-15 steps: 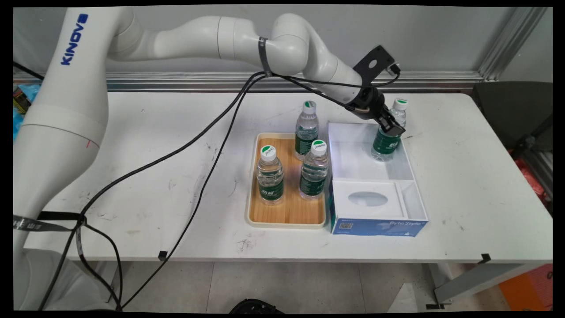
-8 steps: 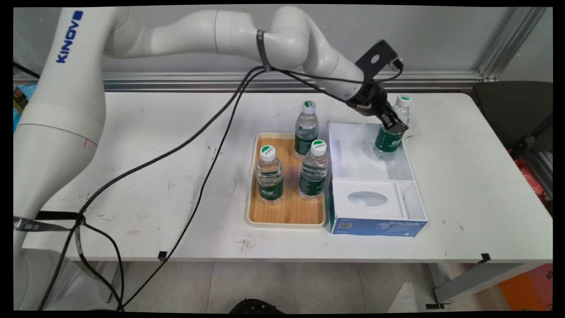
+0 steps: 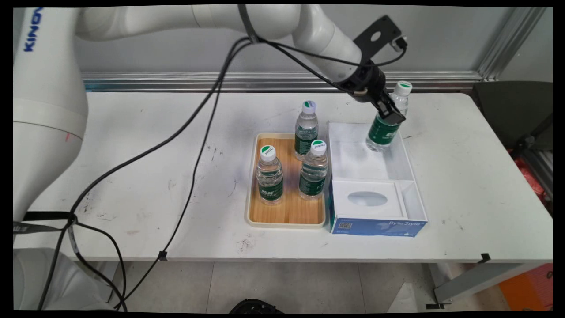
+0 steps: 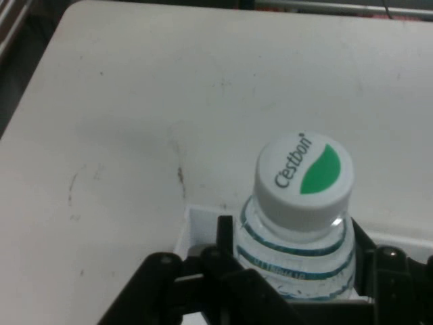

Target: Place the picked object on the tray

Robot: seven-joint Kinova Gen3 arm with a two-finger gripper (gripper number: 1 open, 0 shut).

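My gripper is shut on a clear water bottle with a green label and a white-and-green cap. The bottle hangs tilted, its base raised above the far compartment of the white and blue box. In the hand view the cap fills the middle, with the black fingers pressed to both sides of the bottle's shoulder. The box corner shows just below it.
A wooden tray left of the box carries three more upright bottles. The box's near part has a lid with an oval opening. Black cables hang from the arm across the table's left half.
The gripper has risen with the bottle, lifting it off the box floor and tipping it a little. The arm has swung upward.
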